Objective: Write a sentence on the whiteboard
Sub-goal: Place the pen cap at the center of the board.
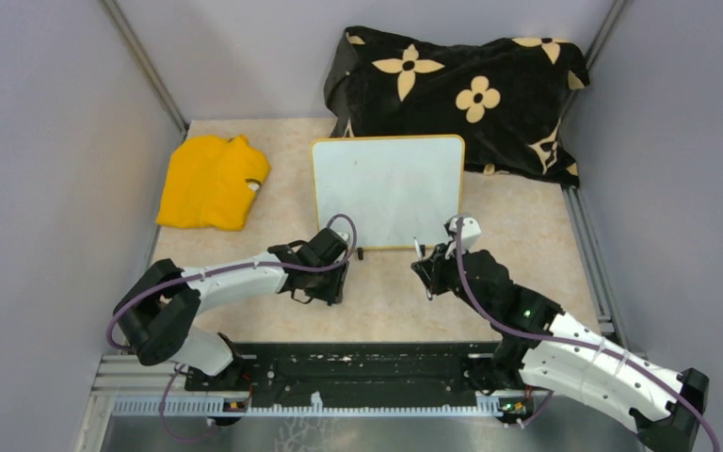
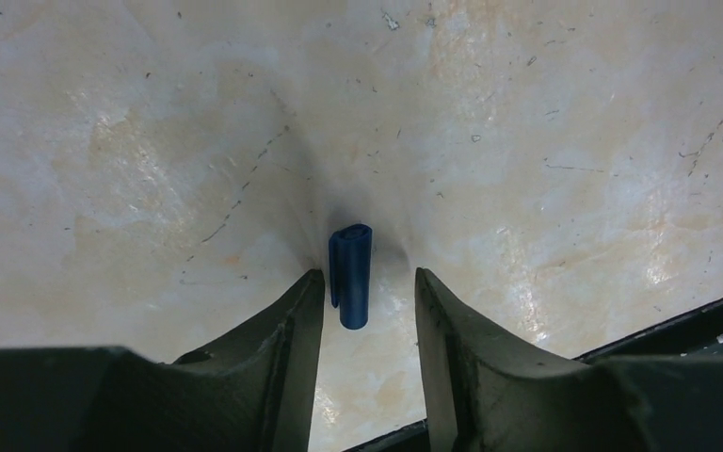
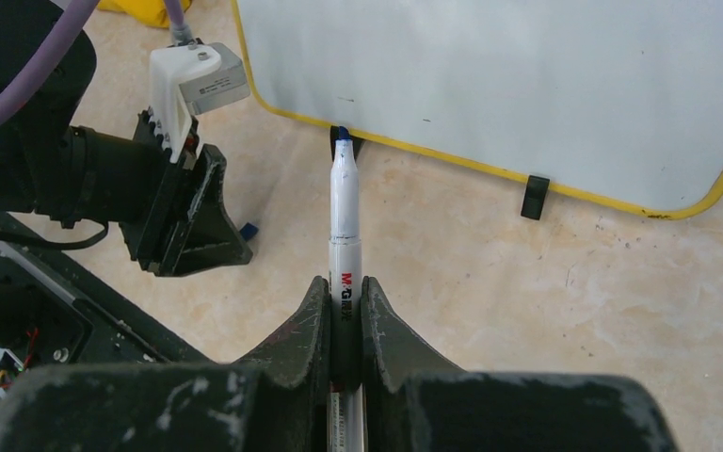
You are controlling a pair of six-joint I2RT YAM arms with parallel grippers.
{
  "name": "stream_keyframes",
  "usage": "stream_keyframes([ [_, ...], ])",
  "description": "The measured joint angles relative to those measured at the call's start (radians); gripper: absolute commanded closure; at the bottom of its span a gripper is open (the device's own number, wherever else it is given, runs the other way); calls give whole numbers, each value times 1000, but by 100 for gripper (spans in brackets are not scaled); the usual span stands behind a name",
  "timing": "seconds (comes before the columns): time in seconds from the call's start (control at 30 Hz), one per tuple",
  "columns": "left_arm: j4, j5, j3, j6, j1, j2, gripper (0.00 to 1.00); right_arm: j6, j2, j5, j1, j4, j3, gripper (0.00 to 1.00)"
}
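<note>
The whiteboard (image 1: 388, 188) sits on the desk (image 1: 527, 245). Its white face is blank, with only a few faint specks and no sentence on it.

The right claw (image 3: 345, 311) is clamped tight on a marker (image 3: 344, 217). The marker's blue tip is bare and points at the whiteboard's near rim, just short of it.

The left claw (image 2: 367, 301) hangs with its jaws apart, holding nothing. It is over the blue cap (image 2: 351, 273), which lies on the desk in front of the whiteboard's near edge.

Uncapping looks done. All the writing is left, and probably recapping after that.
</note>
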Motion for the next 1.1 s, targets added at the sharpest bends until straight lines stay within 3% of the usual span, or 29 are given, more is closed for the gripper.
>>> stream_keyframes([
  [0.1,2,-2,2,-3,0,0,41,-5,0,2,0,-11,1,100],
  [0.27,-43,-38,16,-34,0,-30,4,-16,0,3,0,-29,9,100],
  [0.3,-66,-56,23,-43,0,-56,2,-19,0,3,0,-36,18,100],
  [0.47,-95,-123,90,-55,0,-248,1,-48,0,-5,0,-44,59,100],
  [0.57,-4,-121,110,-18,3,-386,1,-81,11,-39,0,-43,87,100],
  [0.7,243,13,77,59,11,-519,1,-116,29,-118,0,-17,117,100],
  [0.9,573,283,24,60,11,-513,1,-122,43,-268,0,66,120,100],
  [1.1,679,443,24,-11,11,-413,2,-113,43,-379,0,149,120,100],
])
